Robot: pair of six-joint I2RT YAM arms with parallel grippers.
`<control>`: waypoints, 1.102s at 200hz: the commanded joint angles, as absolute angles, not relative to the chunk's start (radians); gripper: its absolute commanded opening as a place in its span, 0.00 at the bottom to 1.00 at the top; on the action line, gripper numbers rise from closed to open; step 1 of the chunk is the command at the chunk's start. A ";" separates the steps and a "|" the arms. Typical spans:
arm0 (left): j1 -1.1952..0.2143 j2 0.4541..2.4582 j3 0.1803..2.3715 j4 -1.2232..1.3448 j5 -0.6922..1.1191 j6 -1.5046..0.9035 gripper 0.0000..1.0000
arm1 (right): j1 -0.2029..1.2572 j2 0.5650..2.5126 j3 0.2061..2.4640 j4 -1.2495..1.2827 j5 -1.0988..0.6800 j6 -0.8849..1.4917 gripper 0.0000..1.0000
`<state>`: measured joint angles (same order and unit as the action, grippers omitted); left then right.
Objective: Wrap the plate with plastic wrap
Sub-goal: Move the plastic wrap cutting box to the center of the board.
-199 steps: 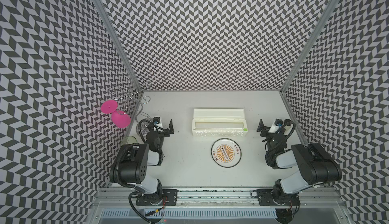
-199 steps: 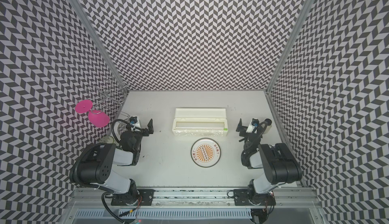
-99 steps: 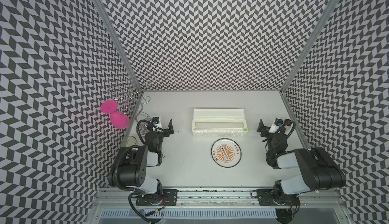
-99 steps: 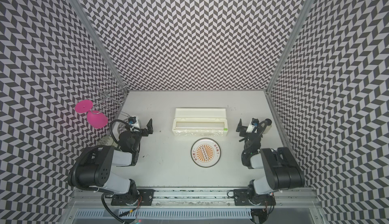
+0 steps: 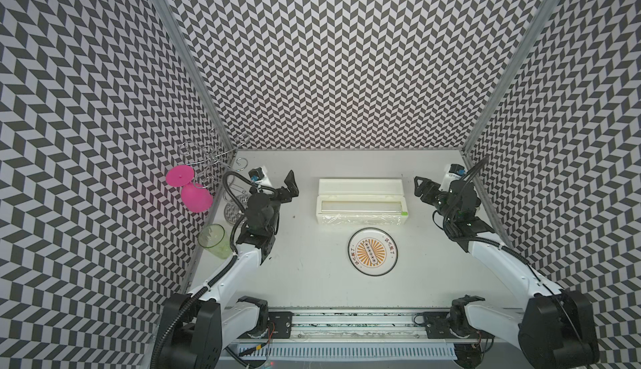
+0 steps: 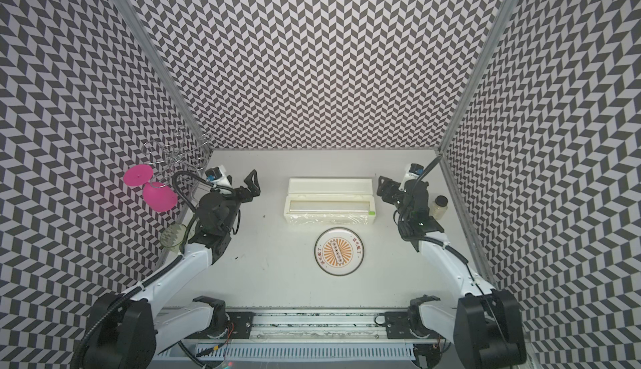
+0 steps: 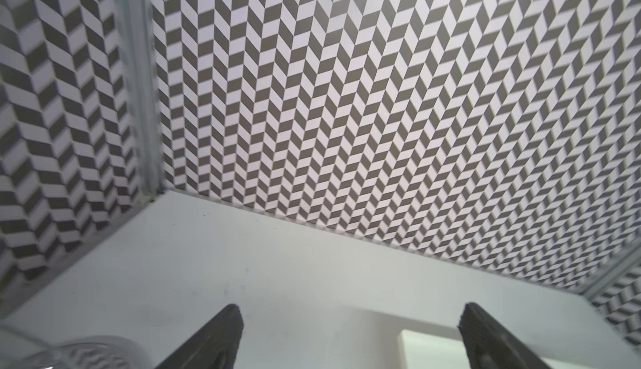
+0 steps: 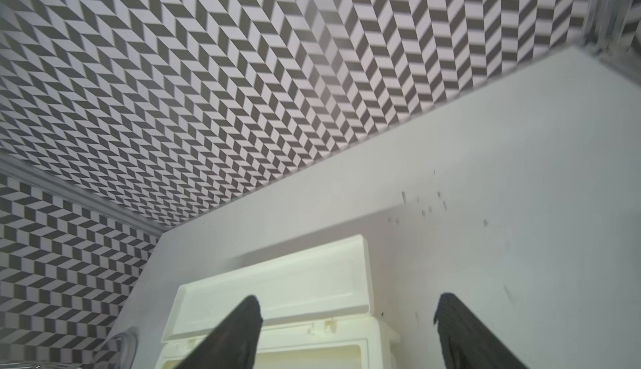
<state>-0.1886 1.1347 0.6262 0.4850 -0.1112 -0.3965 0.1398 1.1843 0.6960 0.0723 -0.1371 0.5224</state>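
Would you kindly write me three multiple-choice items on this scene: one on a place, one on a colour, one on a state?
1. Where is the plate relative to the dispenser box?
A. Inside it.
B. On the table just in front of it.
C. Behind it.

2. What colour is the glass hanging on the wire rack?
A. Blue.
B. Pink.
C. Yellow.

3. How is the box's lid?
A. Folded open.
B. Shut.
C. Removed.

Answers: 1 B, it lies close to the box's near side; 2 B, bright pink in both top views; 3 A, it lies folded back behind the box.
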 commanded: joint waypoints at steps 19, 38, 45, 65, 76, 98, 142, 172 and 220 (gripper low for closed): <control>-0.184 1.228 0.750 0.212 0.331 -0.574 0.80 | 0.161 1.210 0.668 -0.119 -0.537 0.664 0.77; -0.280 1.237 0.713 0.187 0.349 -0.595 0.87 | 0.204 1.215 0.687 -0.174 -0.509 0.656 0.83; -0.306 1.237 0.691 0.191 0.355 -0.611 0.90 | 0.219 1.224 0.691 -0.188 -0.494 0.655 0.85; -0.335 1.239 0.639 0.197 0.373 -0.664 0.94 | 0.229 1.263 0.672 -0.196 -0.484 0.653 0.88; -0.340 1.237 0.612 0.188 0.363 -0.667 0.94 | 0.229 1.285 0.661 -0.199 -0.482 0.637 0.88; -0.336 1.230 0.541 0.237 0.357 -0.661 0.95 | 0.229 1.291 0.603 -0.097 -0.518 0.617 0.90; -0.338 1.384 0.483 0.522 0.442 -0.718 0.98 | 0.229 1.375 0.573 0.159 -0.617 0.649 0.94; -0.341 1.497 0.539 0.597 0.464 -0.737 0.97 | 0.223 1.460 0.580 0.268 -0.631 0.693 0.93; -0.341 1.669 0.681 0.635 0.482 -0.751 0.95 | 0.219 1.574 0.645 0.378 -0.637 0.735 0.92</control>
